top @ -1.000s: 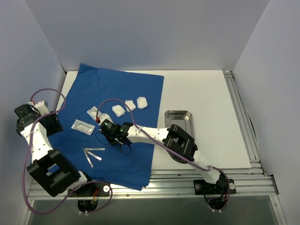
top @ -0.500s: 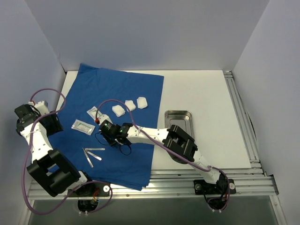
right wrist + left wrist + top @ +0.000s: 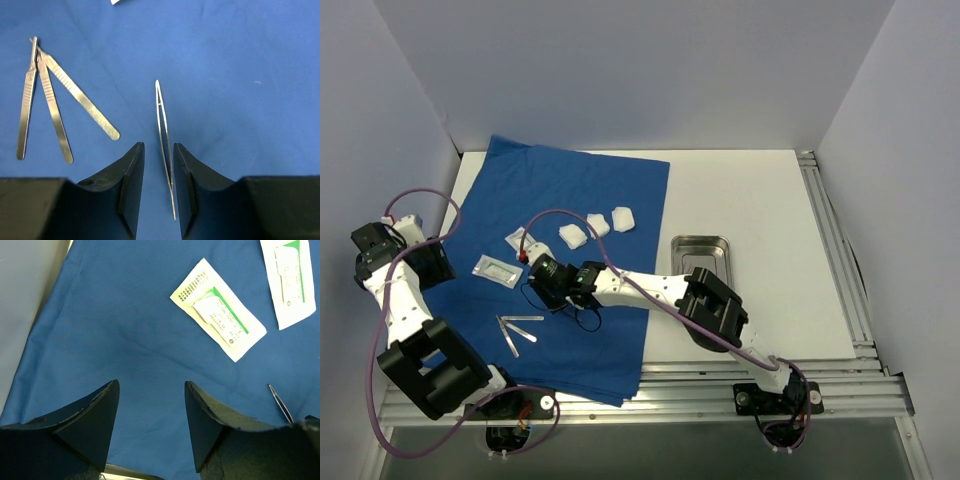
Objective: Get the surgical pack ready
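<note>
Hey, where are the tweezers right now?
In the right wrist view, the tweezers stand on edge between the fingers of the right pincer, over the blue cloth, beside three flat metal handles.

The cloth (image 3: pixel 570 200) was royal blue, the gauze pads (image 3: pixel 574 236) white, the packets (image 3: pixel 218 310) white with green print, the instruments (image 3: pixel 47 100) and tray (image 3: pixel 700 245) silvery steel, the desk (image 3: pixel 750 200) white.
</note>
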`<state>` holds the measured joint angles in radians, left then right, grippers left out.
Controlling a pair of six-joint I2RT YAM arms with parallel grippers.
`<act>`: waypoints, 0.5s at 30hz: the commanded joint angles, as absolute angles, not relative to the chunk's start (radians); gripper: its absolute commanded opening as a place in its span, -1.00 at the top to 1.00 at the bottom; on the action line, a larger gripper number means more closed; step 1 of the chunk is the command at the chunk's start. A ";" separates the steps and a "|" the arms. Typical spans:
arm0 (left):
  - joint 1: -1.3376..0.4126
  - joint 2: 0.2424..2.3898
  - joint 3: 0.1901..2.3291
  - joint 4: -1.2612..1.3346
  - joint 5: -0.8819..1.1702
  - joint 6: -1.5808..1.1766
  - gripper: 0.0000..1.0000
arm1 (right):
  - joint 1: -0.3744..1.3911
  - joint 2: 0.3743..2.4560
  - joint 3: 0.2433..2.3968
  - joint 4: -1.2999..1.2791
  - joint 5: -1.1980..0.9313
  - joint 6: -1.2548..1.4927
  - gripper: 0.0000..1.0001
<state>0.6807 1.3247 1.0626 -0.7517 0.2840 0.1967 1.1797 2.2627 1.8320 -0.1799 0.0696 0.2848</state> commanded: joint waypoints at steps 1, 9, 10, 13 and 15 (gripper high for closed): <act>0.687 1.324 1.077 -0.744 0.310 0.213 -0.29 | 1.187 2.249 1.828 -0.227 0.055 0.282 0.46; 0.687 1.330 1.080 -0.747 0.316 0.213 -0.29 | 1.187 2.330 1.853 -0.296 0.069 0.276 0.41; 0.687 1.330 1.080 -0.747 0.316 0.213 -0.29 | 1.186 2.345 1.858 -0.317 0.074 0.278 0.42; 0.686 1.328 1.080 -0.749 0.316 0.213 -0.29 | 1.187 2.352 1.864 -0.333 0.083 0.279 0.49; 0.686 1.330 1.080 -0.749 0.316 0.213 -0.29 | 1.187 2.344 1.858 -0.328 0.086 0.279 0.72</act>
<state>0.6804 1.3270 1.0626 -0.7525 0.2932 0.1978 1.1805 2.3268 1.8492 -0.2523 0.0677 0.2832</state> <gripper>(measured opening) 0.643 0.178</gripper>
